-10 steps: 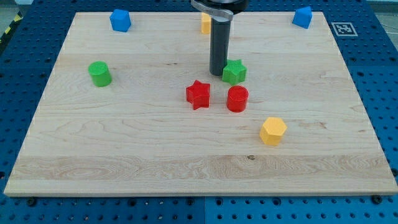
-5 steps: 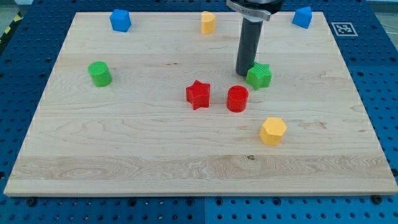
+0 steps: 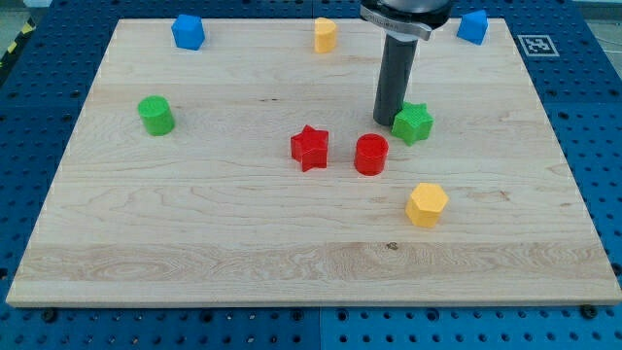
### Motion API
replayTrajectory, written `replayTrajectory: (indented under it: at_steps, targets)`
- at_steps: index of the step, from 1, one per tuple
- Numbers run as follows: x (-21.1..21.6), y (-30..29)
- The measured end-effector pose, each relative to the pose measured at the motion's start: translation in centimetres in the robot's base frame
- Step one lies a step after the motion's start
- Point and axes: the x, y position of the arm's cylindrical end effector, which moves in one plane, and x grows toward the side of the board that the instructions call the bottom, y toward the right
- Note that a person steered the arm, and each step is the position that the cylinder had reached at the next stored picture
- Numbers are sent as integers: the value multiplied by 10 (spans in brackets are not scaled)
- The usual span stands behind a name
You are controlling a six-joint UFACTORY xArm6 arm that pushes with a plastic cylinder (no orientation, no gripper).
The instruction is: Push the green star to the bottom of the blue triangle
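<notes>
my tip (image 3: 388,122) touching green star (image 3: 413,123) at its 9 o'clock | no gripper, just my rod | blue triangle (image 3: 473,26) well apart at star's 1 o'clock

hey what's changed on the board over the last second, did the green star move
Yes. My tip slid toward the view's right and pushed the green star that way, from above the red cylinder to its upper right. My tip now sits against the star's left side. The red star, yellow hexagon, green cylinder and the top-edge blocks stayed put.
</notes>
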Motion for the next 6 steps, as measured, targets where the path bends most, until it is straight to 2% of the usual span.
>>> replayTrajectory:
  at_steps: [3,6]
  targets:
    - [22,2]
    - [24,6]
